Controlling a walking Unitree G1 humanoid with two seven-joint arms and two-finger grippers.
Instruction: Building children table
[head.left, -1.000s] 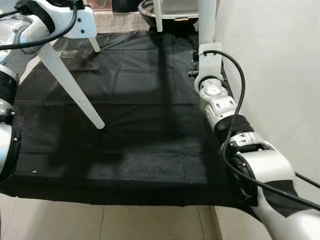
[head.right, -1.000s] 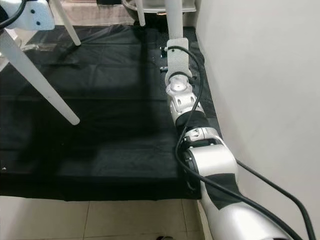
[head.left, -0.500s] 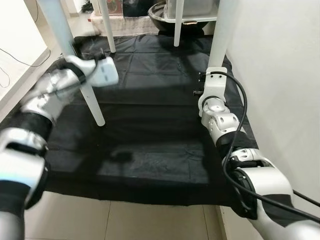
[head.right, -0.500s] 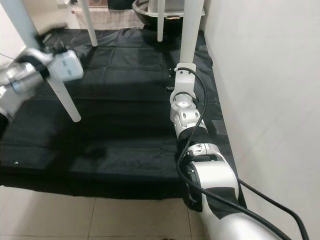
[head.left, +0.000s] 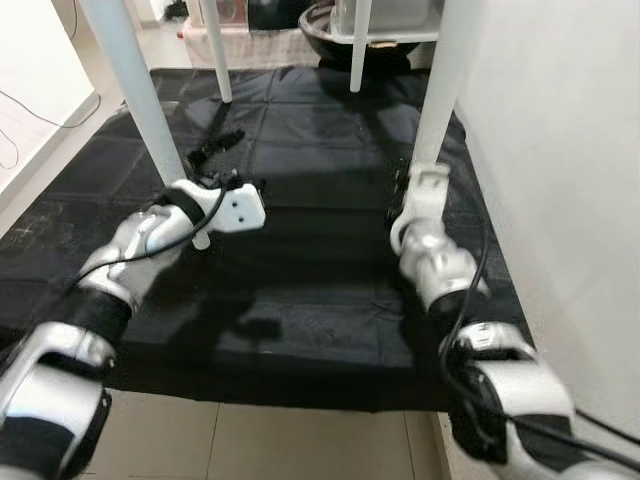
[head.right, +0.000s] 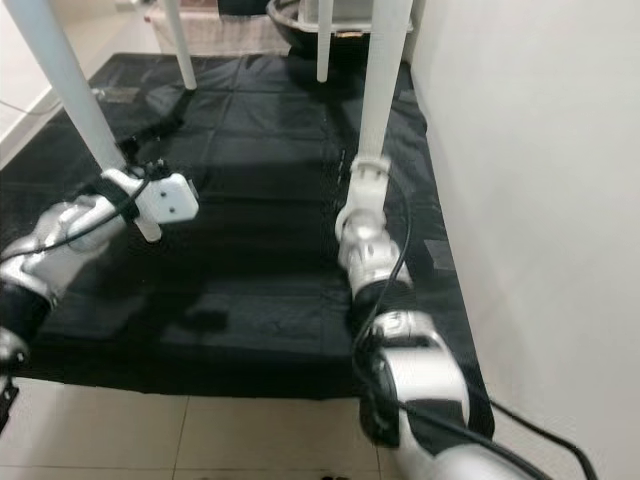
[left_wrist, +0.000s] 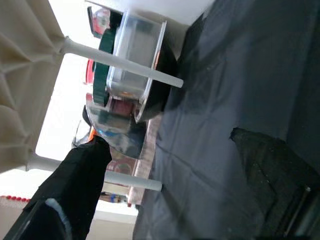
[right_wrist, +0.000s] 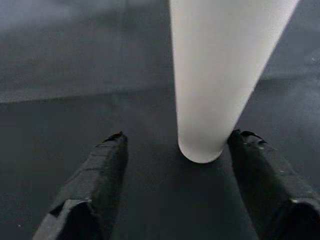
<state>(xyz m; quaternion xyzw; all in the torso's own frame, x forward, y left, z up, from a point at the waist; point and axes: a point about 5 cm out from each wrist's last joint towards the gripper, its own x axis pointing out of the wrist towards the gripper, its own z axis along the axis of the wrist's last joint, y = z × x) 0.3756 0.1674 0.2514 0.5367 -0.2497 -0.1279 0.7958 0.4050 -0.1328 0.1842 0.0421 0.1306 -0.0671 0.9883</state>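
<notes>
The right end effector, fingers spread, straddles the foot of the upright white table leg on the black sheet; the left end effector, seemingly parted too, sits farther off.

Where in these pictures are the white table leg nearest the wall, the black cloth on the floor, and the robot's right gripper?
white table leg (head.right: 378, 90), right eye view, mid shaft.
black cloth (head.left: 300, 290), left eye view, bare middle area.
right gripper (right_wrist: 172, 150), right wrist view, midway between its fingertips, at the leg's foot.
</notes>
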